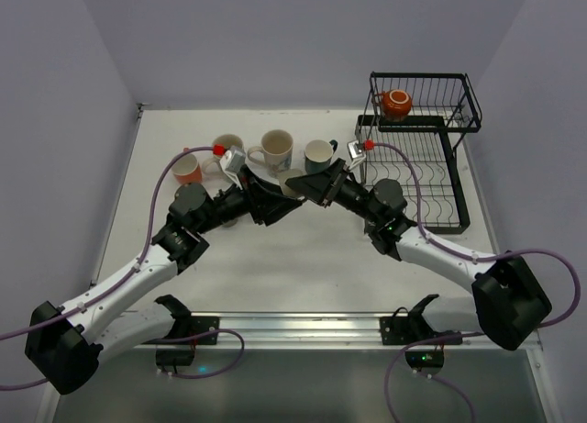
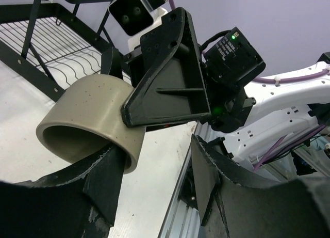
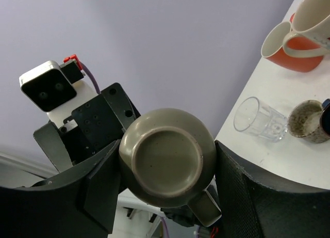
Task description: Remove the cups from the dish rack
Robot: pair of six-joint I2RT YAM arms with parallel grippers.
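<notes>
A small beige mug (image 3: 167,163) is held on its side in mid-air over the table's middle, its base facing the right wrist camera. My right gripper (image 3: 166,168) is shut on it, one finger on each side. In the left wrist view the mug (image 2: 87,119) hangs open-mouthed with its rim right against my left finger (image 2: 105,178). My left gripper (image 2: 154,163) is open and holds nothing. From above, both grippers (image 1: 266,195) (image 1: 316,183) meet around the mug (image 1: 292,179). The black wire dish rack (image 1: 431,180) stands at the right with an orange-red mug (image 1: 396,103) in its upper basket.
On the table behind the grippers stand an orange-red mug (image 1: 188,171), a cream mug (image 1: 227,146), a patterned white mug (image 1: 275,150) and a dark teal mug (image 1: 319,154). A clear glass (image 3: 260,119) stands upright beside a speckled mug (image 3: 308,122).
</notes>
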